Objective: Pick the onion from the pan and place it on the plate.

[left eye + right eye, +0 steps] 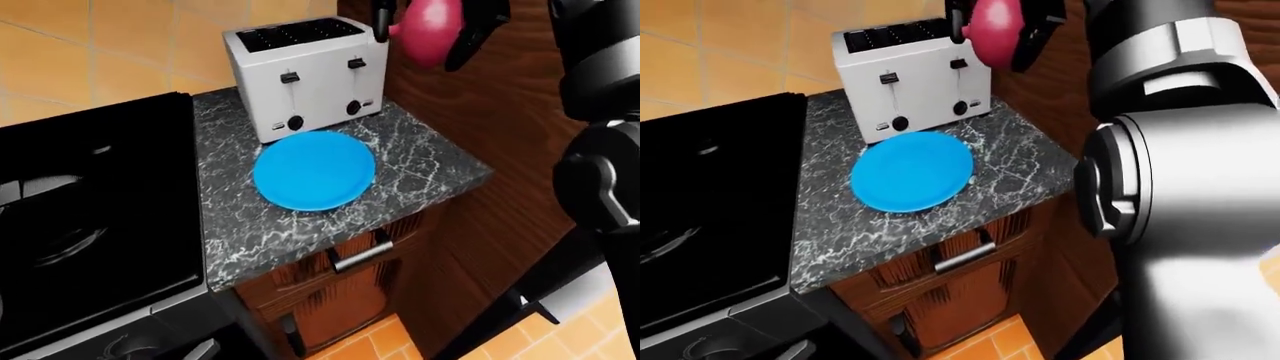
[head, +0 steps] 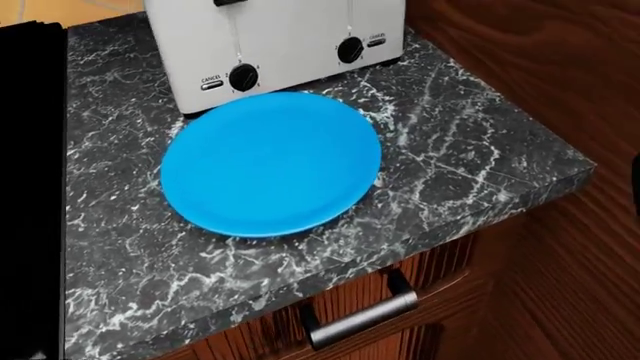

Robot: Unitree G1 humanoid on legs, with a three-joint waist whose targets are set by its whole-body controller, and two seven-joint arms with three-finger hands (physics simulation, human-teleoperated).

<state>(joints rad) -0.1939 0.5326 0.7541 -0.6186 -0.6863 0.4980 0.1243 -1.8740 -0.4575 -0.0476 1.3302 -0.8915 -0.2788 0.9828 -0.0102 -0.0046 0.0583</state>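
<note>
Onion, pink, is pinched in the right hand's dark fingers high at the left-eye view's top, above the toaster's right end. Head view: blue plate lies bare on the marble tabletop, touching the toaster. Left hand is out of sight
</note>
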